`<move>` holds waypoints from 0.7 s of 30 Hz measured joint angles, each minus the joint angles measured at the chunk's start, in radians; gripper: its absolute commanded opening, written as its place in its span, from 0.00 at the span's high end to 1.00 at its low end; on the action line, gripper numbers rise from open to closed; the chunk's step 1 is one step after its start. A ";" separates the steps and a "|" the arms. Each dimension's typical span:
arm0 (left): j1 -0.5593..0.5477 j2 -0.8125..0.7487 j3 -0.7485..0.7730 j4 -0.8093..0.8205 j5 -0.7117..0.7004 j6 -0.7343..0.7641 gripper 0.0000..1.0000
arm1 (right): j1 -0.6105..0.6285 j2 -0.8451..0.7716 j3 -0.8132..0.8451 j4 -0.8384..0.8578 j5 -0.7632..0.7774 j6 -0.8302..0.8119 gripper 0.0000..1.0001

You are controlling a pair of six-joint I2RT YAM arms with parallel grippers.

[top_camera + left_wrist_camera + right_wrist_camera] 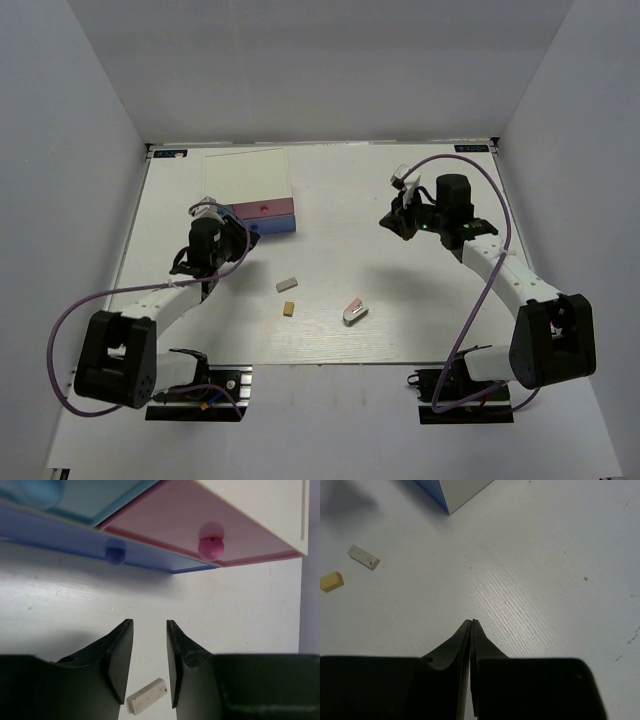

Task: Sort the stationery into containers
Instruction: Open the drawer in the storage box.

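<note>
- The left hand (pixel 150 625) is being held partly open with nothing between its fingers, low over the tabletop (pixel 240 610). The narrow gap is probably being kept to suit a drawer knob.
- Just ahead of it, the box of drawers (pixel 165 510) is being faced, with the pink knob (pixel 211 547) ahead to the right of the fingertips.
- Just behind those fingertips, the grey-white eraser (pixel 147 696) is lying loose.
- The right hand (pixel 472 622) is being kept closed, its fingers pressed together on nothing visible. It is well apart from the drawers, apparently leaving them to the other arm.
- Ahead to its left, the tan eraser (pixel 331 581) is waiting unsorted, and the white-pink piece (pixel 354 311) is lying nearer the arm bases.
</note>
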 measured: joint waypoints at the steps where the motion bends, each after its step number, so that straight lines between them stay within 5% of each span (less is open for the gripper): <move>1: 0.000 0.029 0.018 0.010 0.013 0.011 0.57 | -0.001 0.003 0.000 -0.002 -0.004 0.000 0.91; 4: 0.000 0.100 0.066 0.042 0.041 0.026 0.45 | -0.006 0.004 0.000 -0.004 -0.012 -0.002 0.88; 21: -0.006 0.295 0.207 0.193 0.070 -0.020 0.43 | -0.028 0.003 -0.018 -0.003 -0.020 -0.005 0.87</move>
